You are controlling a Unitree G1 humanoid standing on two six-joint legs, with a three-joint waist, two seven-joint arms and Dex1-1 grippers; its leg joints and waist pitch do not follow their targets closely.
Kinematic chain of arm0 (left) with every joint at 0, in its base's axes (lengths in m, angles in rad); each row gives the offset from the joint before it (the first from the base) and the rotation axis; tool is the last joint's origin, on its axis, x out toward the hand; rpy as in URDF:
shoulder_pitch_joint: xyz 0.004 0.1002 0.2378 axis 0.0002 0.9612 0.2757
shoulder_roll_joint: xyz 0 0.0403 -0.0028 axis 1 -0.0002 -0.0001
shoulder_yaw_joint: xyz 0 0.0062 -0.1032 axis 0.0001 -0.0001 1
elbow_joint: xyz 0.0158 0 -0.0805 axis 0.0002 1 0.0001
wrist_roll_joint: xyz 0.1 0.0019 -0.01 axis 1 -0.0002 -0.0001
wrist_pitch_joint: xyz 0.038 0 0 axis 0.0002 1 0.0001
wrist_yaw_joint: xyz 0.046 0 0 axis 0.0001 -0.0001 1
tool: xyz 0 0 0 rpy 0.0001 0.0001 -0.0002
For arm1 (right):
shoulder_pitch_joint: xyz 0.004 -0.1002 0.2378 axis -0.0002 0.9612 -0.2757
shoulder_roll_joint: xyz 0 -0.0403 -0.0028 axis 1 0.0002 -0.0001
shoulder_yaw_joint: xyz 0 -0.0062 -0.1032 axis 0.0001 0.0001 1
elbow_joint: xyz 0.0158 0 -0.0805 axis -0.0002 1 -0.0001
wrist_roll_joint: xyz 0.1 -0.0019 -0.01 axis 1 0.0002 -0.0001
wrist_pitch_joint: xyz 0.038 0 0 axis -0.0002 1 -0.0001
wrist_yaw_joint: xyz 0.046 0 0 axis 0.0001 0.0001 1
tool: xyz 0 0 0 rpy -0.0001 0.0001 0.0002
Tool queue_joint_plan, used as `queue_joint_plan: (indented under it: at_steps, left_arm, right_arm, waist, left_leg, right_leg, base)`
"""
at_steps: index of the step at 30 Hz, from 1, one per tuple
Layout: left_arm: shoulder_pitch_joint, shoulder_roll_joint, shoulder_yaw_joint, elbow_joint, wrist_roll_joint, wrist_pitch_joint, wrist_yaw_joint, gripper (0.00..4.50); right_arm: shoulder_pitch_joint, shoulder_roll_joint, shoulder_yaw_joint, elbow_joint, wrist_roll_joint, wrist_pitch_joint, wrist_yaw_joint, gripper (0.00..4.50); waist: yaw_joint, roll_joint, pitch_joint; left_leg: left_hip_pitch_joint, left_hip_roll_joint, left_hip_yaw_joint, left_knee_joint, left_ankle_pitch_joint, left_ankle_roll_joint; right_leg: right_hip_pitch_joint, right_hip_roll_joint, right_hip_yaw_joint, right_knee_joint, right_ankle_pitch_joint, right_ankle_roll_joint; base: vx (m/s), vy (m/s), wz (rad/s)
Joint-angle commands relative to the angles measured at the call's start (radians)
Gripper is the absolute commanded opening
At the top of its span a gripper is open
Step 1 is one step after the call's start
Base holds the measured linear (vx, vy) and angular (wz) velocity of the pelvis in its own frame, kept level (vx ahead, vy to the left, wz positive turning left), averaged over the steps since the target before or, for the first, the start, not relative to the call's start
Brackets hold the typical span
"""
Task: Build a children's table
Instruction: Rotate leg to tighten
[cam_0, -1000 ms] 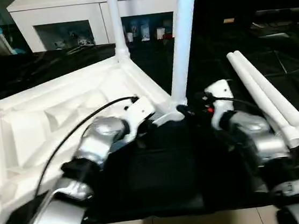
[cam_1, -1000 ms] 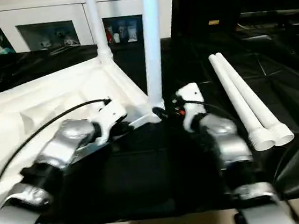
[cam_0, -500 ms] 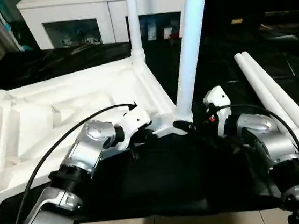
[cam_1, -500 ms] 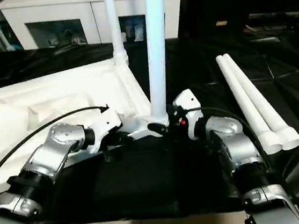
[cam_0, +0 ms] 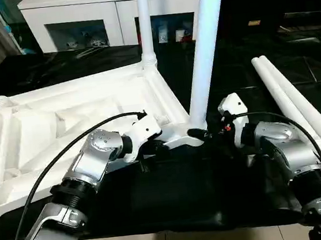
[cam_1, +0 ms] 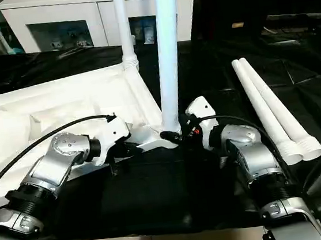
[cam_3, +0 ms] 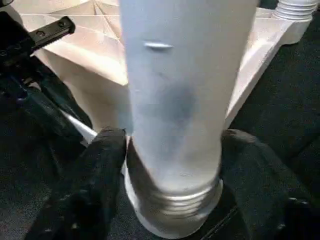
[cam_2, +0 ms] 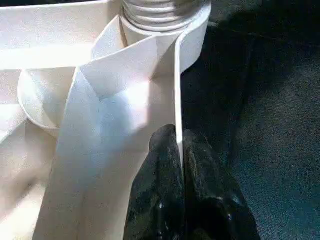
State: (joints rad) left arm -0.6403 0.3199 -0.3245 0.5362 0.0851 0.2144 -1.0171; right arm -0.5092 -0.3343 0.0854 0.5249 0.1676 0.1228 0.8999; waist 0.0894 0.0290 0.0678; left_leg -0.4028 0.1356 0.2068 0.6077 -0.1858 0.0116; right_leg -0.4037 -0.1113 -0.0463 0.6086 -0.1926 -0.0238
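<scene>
The white table top (cam_0: pixel 61 117) lies upside down on a black cloth, ribs facing up. One leg (cam_0: pixel 144 23) stands upright in the far corner socket. A second leg (cam_0: pixel 204 57) stands in the near corner socket. My left gripper (cam_2: pixel 178 150) is shut on the thin rim of the top, just beside that near socket. My right gripper (cam_3: pixel 172 165) is shut on the base of the near leg, one black finger (cam_3: pixel 102 170) on each side of it, just above the threaded collar. Two loose legs (cam_0: pixel 291 96) lie side by side on the right.
A white cabinet (cam_0: pixel 79 16) with glass-fronted compartments stands behind the table. The black cloth (cam_0: pixel 175 193) covers the work surface up to its front edge, with beige floor below it. A black cable (cam_0: pixel 66 159) runs along my left forearm.
The camera shifted a second ago, so the whole picture moved. Both grippers keep the same hold and the near leg stays upright in its socket.
</scene>
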Motion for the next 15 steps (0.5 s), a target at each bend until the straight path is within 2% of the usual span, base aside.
queue_joint_plan:
  at_steps: [1, 4, 5, 13, 15]
  left_arm:
    - [0.001, -0.007, -0.006, -0.035, -0.018, -0.006, -0.011, 0.00]
    - [0.002, -0.006, -0.006, -0.039, -0.017, -0.003, -0.012, 0.00]
    - [0.003, -0.006, -0.007, -0.042, -0.016, -0.001, -0.014, 0.00]
    - [0.001, -0.013, -0.006, -0.033, -0.013, 0.004, -0.005, 0.00]
    - [-0.015, -0.038, 0.003, -0.005, -0.004, 0.014, 0.047, 0.00]
  right_arm:
    - [-0.003, 0.014, 0.023, 0.019, -0.005, 0.003, 0.020, 2.74]
    - [0.001, 0.015, 0.024, 0.019, -0.008, 0.000, 0.020, 2.58]
    - [0.004, 0.016, 0.026, 0.019, -0.009, -0.002, 0.020, 2.53]
    - [0.039, 0.030, 0.024, 0.001, -0.010, 0.004, -0.006, 2.48]
    - [0.052, 0.060, 0.003, 0.016, -0.016, 0.009, -0.086, 2.48]
  waist:
    - [0.002, -0.015, -0.079]
    - [0.002, -0.015, -0.080]
    - [0.003, -0.010, -0.081]
    - [0.002, -0.013, -0.082]
    - [0.002, -0.013, -0.081]
  left_leg:
    - [0.031, 0.094, -0.043, -0.078, -0.141, 0.089]
    - [0.031, 0.093, -0.043, -0.078, -0.138, 0.090]
    - [0.032, 0.093, -0.043, -0.077, -0.136, 0.089]
    - [0.031, 0.092, -0.042, -0.074, -0.124, 0.096]
    - [0.031, 0.093, -0.043, -0.076, -0.129, 0.094]
  right_leg:
    - [0.041, -0.061, 0.034, -0.053, -0.072, -0.250]
    - [0.042, -0.061, 0.034, -0.053, -0.063, -0.252]
    - [0.042, -0.061, 0.034, -0.051, -0.058, -0.253]
    - [0.044, -0.060, 0.033, -0.049, -0.029, -0.260]
    - [0.043, -0.061, 0.034, -0.051, -0.039, -0.257]
  base:
    - [0.000, 0.000, 0.00]
    - [0.000, 0.000, 0.00]
    - [0.000, 0.000, 0.00]
    - [0.000, 0.000, 0.00]
    - [0.000, 0.000, 0.00]
